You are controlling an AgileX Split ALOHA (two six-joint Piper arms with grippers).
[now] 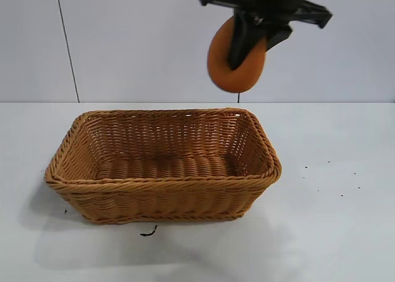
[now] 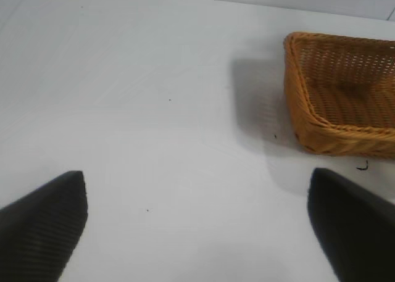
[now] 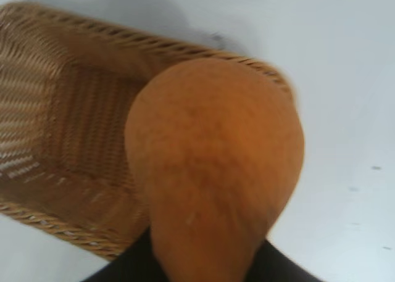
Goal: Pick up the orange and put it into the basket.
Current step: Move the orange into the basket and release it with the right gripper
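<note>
The right gripper (image 1: 247, 44) clenches the orange (image 1: 231, 69) aloft; the wicker basket (image 1: 271, 165) lies below, toward seven o'clock.

No text, label, brand, number or sign can be read in any of the views. The basket (image 1: 162, 171), the orange (image 1: 236, 60), the table (image 1: 333, 232) and the wall (image 1: 136, 41) carry no writing. The small dark specks on the table at the right are only marks, not letters.
</note>
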